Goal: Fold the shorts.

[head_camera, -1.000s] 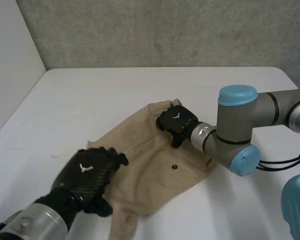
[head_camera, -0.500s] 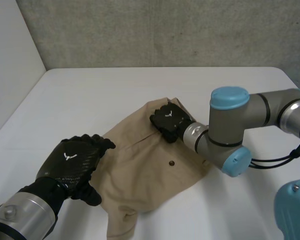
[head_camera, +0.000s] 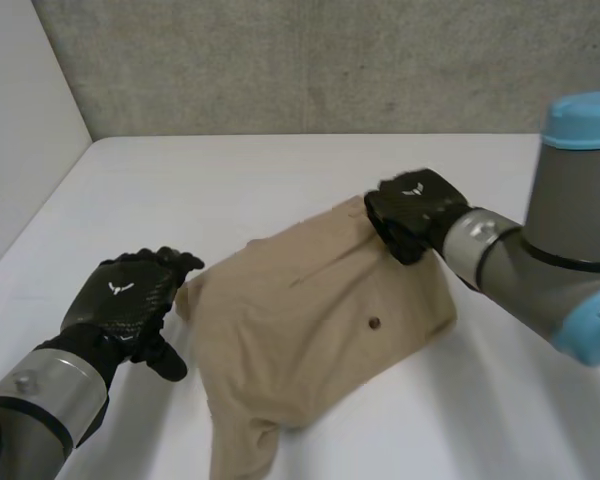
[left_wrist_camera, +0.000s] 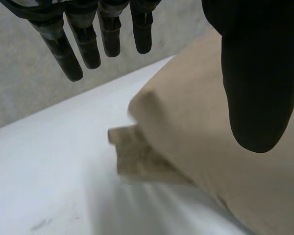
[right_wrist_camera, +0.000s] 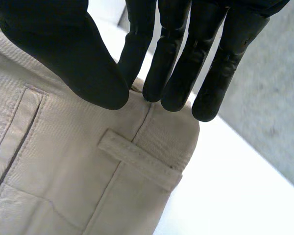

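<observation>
Tan shorts (head_camera: 320, 320) lie mid-tabletop (head_camera: 280, 170), right hand (head_camera: 410, 210) pinches waistband (right_wrist_camera: 161, 129), left hand (head_camera: 130, 295) hovers released beside them; best smoothed flat before folding.

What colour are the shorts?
Plain tan shorts, no pattern; clearest in the head view.

shorts (head_camera: 310, 320) leg end cut off by head view's edge
</observation>
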### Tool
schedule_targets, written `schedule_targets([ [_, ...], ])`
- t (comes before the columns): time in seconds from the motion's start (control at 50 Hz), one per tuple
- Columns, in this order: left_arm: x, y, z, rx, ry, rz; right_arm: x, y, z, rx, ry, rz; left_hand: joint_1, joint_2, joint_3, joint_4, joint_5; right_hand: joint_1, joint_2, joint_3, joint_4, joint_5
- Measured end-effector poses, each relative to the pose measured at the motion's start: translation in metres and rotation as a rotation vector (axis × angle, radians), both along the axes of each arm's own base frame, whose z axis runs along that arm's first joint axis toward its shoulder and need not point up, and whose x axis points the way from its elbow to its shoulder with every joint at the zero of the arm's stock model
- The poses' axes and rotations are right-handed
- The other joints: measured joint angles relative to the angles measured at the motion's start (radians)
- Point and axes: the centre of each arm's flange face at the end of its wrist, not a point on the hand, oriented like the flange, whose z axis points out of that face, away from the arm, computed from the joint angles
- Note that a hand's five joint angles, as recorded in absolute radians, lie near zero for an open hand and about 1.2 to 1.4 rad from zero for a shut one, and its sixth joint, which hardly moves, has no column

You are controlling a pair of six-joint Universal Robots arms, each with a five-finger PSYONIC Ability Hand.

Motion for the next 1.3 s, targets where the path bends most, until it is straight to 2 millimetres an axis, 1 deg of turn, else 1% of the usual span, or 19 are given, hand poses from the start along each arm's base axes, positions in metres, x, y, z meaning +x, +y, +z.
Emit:
schedule_targets([
  [0.12,0.005,-0.005,-0.012,0.037,-0.034,0.052,-0.023,0.015,-0.002,0.029,0.031,-0.045,0.000,0.000,0.000,0.000,0.000,0.000,0.000,0.000,0.000,0.002],
  [0.34,0.004,-0.010,-0.020,0.058,-0.050,0.064,-0.050,0.029,0.003,-0.008,0.009,-0.104,0.000,0.002,0.000,0.001,0.003,0.000,0.000,0.000,0.000,0.003],
  [0.54,-0.011,-0.023,-0.032,0.100,-0.044,0.027,-0.060,0.037,0.010,-0.026,0.004,-0.119,0.024,0.045,0.025,0.036,0.050,0.000,0.000,0.000,0.000,0.003],
  [0.64,-0.027,-0.031,-0.044,0.168,0.012,-0.021,-0.064,0.038,0.010,-0.027,0.004,-0.129,0.130,0.134,0.120,0.127,0.138,0.000,0.000,0.000,0.000,0.003],
  [0.74,-0.037,-0.039,-0.057,0.216,0.038,-0.034,-0.067,0.034,0.010,-0.031,0.007,-0.143,0.467,0.451,0.441,0.449,0.450,0.000,0.000,0.000,0.000,0.003],
  [0.8,-0.040,-0.046,-0.061,0.224,0.043,-0.031,-0.069,0.031,0.011,-0.037,0.009,-0.151,0.582,0.591,0.580,0.571,0.569,0.000,0.000,0.000,0.000,0.003],
  [0.82,-0.041,-0.048,-0.062,0.223,0.045,-0.029,-0.070,0.029,0.012,-0.042,0.010,-0.154,0.798,0.783,0.771,0.782,0.776,0.000,0.000,0.000,0.000,0.003],
  [0.84,-0.041,-0.051,-0.062,0.220,0.046,-0.028,-0.070,0.028,0.012,-0.044,0.011,-0.156,0.867,0.867,0.846,0.859,0.853,0.000,0.000,0.000,0.000,0.003],
  [0.9,-0.044,-0.063,-0.059,0.194,0.055,-0.020,-0.071,0.022,0.013,-0.060,0.019,-0.159,0.875,0.933,0.915,0.933,0.892,0.000,0.000,0.000,0.000,0.003],
  [0.94,-0.045,-0.069,-0.055,0.169,0.065,-0.017,-0.070,0.018,0.013,-0.066,0.026,-0.158,0.875,0.938,0.922,0.936,0.892,0.000,0.000,0.000,0.000,0.003],
  [1.04,-0.055,-0.099,-0.021,0.017,0.109,-0.018,-0.064,-0.004,0.014,-0.109,0.040,-0.155,0.875,0.940,0.924,0.937,0.892,0.000,0.000,0.000,0.000,0.003],
  [1.06,-0.055,-0.099,-0.021,0.017,0.109,-0.018,-0.064,-0.004,0.014,-0.109,0.040,-0.155,0.875,0.940,0.924,0.937,0.892,0.000,0.000,0.000,0.000,0.003],
  [1.12,-0.068,-0.124,0.028,-0.189,0.118,-0.048,-0.049,-0.040,0.043,-0.264,-0.036,-0.165,0.875,0.941,0.926,0.937,0.892,0.000,0.000,0.000,0.002,0.003],
  [1.14,-0.068,-0.124,0.028,-0.189,0.118,-0.048,-0.049,-0.040,0.043,-0.264,-0.036,-0.165,0.875,0.941,0.926,0.937,0.892,0.000,0.000,0.000,0.002,0.003],
  [1.16,-0.070,-0.128,0.038,-0.232,0.118,-0.054,-0.047,-0.044,0.049,-0.294,-0.056,-0.165,0.875,0.941,0.926,0.937,0.892,0.000,0.000,0.000,0.002,0.003],
  [1.18,-0.077,-0.138,0.070,-0.375,0.120,-0.066,-0.036,-0.058,0.077,-0.406,-0.148,-0.165,0.875,0.942,0.926,0.937,0.892,0.006,0.000,0.000,0.002,0.003],
  [1.22,-0.083,-0.146,0.105,-0.538,0.133,-0.069,-0.030,-0.064,0.100,-0.490,-0.226,-0.164,0.875,0.942,0.927,0.937,0.892,0.006,0.000,0.000,0.002,0.003],
  [1.28,-0.087,-0.150,0.144,-0.716,0.164,-0.058,-0.021,-0.070,0.142,-0.633,-0.381,-0.156,0.875,0.943,0.927,0.940,0.892,0.006,0.000,0.000,0.002,0.004],
  [1.3,-0.087,-0.150,0.144,-0.716,0.164,-0.058,-0.021,-0.070,0.142,-0.633,-0.381,-0.156,0.875,0.943,0.927,0.940,0.892,0.006,0.000,0.000,0.002,0.004],
])
